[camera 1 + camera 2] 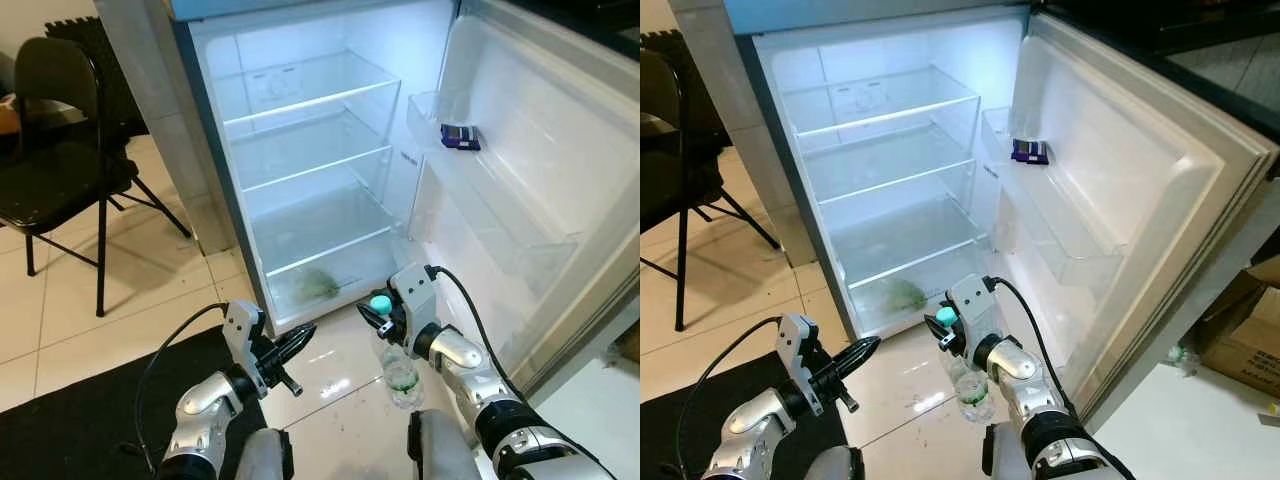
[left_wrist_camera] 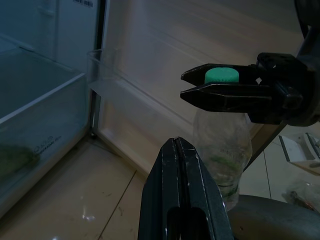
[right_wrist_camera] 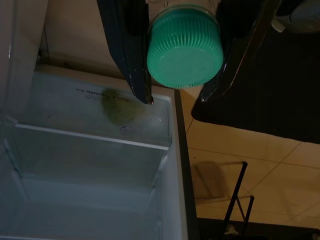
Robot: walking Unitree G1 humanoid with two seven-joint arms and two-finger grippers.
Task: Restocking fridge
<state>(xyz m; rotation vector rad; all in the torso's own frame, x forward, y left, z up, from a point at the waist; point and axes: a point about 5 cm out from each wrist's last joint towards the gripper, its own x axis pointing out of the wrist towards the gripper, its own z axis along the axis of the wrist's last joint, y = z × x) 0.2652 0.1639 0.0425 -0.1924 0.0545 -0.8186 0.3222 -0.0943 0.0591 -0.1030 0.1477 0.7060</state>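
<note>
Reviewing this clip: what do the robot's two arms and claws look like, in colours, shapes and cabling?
Both arms are glossy silver, rounded segments with black joint bands. Each wrist carries a boxy light-grey housing, and a black cable loops from it back toward the body. The left claw and right claw each have two long, tapered black fingers. No markings are legible.

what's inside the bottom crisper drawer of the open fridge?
Through the clear bottom crisper drawer a green leafy clump shows at the front. The frosted plastic blurs it, so what it is, and anything behind it, cannot be made out.
</note>
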